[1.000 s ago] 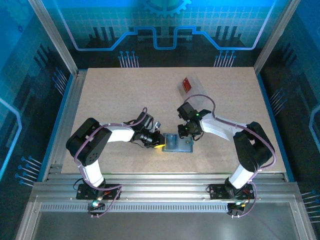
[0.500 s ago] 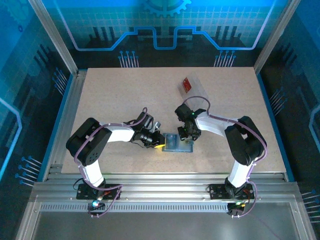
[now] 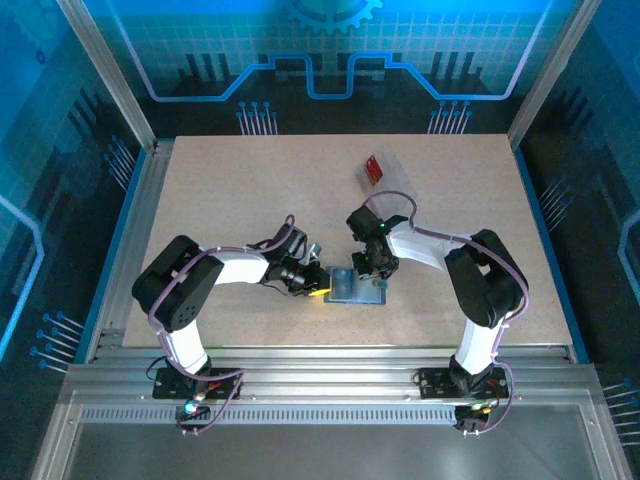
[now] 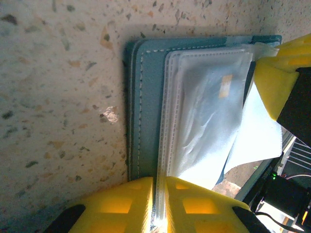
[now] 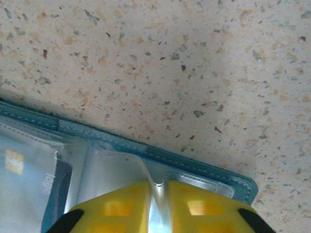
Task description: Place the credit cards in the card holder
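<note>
The teal-grey card holder (image 3: 352, 289) lies open on the table between both arms. My left gripper (image 4: 160, 180) is shut on the edge of its clear sleeves (image 4: 204, 111), low at the holder's left end (image 3: 320, 288). My right gripper (image 5: 156, 187) is shut on a raised fold of a clear pocket (image 5: 116, 167) at the holder's far edge (image 3: 372, 272). The blue card (image 5: 29, 167), with a gold chip, shows through a sleeve. The red card (image 3: 374, 168) lies farther back inside a clear tray.
The clear plastic tray (image 3: 392, 176) stands at the back right of the speckled table (image 3: 230, 190). Aluminium rails (image 3: 130, 250) frame the table's left and near sides. The right arm's elbow (image 3: 485, 265) is out to the right, well away from the holder.
The right arm has swung left and folded in, its gripper lowering slightly onto the card holder. The left arm and the holder have stayed in place.
</note>
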